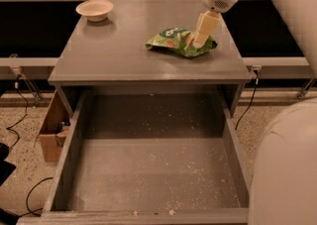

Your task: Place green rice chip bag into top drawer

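Observation:
The green rice chip bag [173, 41] lies crinkled on the grey cabinet top [119, 50], towards its right side. My gripper [200, 38] reaches down from the upper right and is over the bag's right end, at or just above its surface. The top drawer [148, 169] is pulled fully out below the cabinet top. Its grey floor is speckled with crumbs and holds nothing else.
A small cream bowl [94, 9] stands at the back left of the cabinet top. A cardboard box [49, 130] sits on the floor left of the drawer, with cables [20, 115] near it. My white body [287, 169] fills the lower right.

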Robot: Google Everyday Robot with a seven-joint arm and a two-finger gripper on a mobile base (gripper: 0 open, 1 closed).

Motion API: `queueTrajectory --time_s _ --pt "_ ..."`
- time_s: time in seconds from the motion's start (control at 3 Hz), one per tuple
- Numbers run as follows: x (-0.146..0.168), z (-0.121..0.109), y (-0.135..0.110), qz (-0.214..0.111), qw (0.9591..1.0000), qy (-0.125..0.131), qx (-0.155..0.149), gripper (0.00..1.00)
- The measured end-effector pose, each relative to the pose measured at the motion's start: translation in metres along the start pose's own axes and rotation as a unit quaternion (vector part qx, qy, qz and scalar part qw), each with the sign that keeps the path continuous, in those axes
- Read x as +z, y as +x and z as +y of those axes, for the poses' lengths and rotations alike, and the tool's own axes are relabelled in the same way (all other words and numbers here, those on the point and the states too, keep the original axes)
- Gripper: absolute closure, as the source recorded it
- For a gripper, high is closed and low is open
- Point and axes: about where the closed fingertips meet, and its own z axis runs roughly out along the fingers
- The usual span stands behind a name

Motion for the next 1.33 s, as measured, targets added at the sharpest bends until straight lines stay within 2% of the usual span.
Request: queueTrajectory --time_s 0.67,1.0,1.33 --pt "0.055 -0.006 -0.001 -0.005 0.9994 -0.022 0.024 0.0" --pt "0.08 -0.002 -0.007 -0.01 0.9986 -0.044 0.026 0.23" --pt "0.083 0.0 -0.008 -0.009 0.9985 -0.047 0.026 0.48"
